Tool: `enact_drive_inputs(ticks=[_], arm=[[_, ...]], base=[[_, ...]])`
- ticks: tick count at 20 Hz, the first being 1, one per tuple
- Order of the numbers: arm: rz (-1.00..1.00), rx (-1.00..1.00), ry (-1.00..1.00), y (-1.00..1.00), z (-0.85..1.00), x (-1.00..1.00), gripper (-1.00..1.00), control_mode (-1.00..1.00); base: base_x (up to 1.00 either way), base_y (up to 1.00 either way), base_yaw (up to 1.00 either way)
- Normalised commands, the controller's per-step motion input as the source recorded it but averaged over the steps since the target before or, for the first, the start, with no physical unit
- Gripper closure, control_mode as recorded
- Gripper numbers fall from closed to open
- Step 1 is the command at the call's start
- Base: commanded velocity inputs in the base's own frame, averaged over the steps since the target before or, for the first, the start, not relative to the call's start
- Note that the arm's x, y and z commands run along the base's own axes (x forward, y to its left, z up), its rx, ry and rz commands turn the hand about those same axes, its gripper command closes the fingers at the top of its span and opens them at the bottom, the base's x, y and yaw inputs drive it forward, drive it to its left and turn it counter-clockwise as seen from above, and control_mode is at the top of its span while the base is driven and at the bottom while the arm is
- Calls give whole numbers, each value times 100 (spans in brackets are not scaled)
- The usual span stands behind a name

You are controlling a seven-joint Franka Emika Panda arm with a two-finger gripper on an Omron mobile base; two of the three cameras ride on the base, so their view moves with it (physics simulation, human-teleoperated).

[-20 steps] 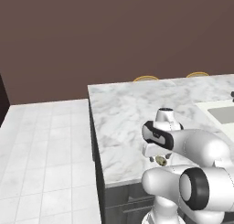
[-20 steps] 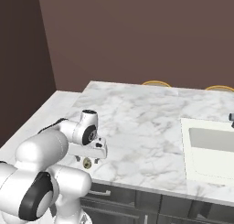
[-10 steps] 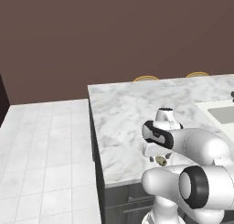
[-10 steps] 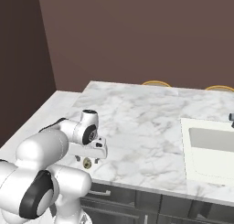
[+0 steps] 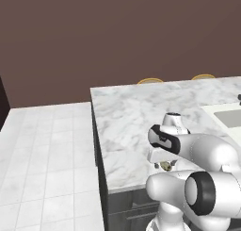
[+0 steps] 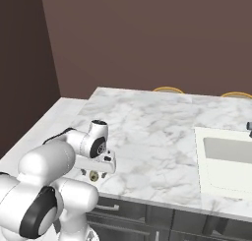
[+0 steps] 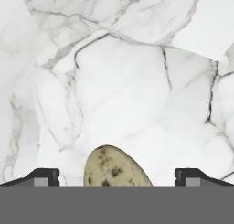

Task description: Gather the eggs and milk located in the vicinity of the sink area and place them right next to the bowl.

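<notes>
End effector (image 7: 116, 178) stands with jaws fully apart, pointing down at the marble table (image 7: 123, 90). Both dark fingertips (image 7: 43, 176) show at the lower edge of the hand view, wide of each other. The eggs (image 7: 114, 169), one tan-olive mottled lump, lie on the marble between the two tips, touching neither; nothing is gripped. Its lower part is cut off by the edge of the view.

From the left base view the eggs (image 5: 165, 166) show as a small speck just under the wrist, near the front edge of the table (image 5: 122, 126). The right base view puts the same speck (image 6: 93, 174) below the hand, close to the front left corner of the table (image 6: 147, 132). Whether it rests on the surface or sits slightly over the edge is hard to tell from the base cameras; the hand view suggests it rests on marble.

Farther right, the sink (image 6: 226, 159), an off-white rectangular basin, is set into the table, well apart from the eggs. Part of it shows in the left base view (image 5: 228, 117). A dark faucet part (image 6: 249, 128) sits at its far edge.

Beyond the table, two tan curved chair backs (image 6: 167, 89) rise against the brown wall (image 6: 147, 33).
</notes>
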Motion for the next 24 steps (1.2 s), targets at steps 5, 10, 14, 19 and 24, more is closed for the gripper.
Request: enact_drive_inputs(ticks=[5, 10, 14, 19, 24], arm=[[0, 0, 1, 0, 0, 0, 100, -100], [0, 0, 2, 0, 0, 0, 100, -100], [0, 0, 1, 0, 0, 0, 100, -100], [0, 0, 0, 0, 0, -1, 100, -100], [0, 0, -3, 1, 31, -20, 100, -100]], base=[[0, 0, 0], [0, 0, 0], [0, 0, 0], [0, 0, 0], [0, 0, 0]])
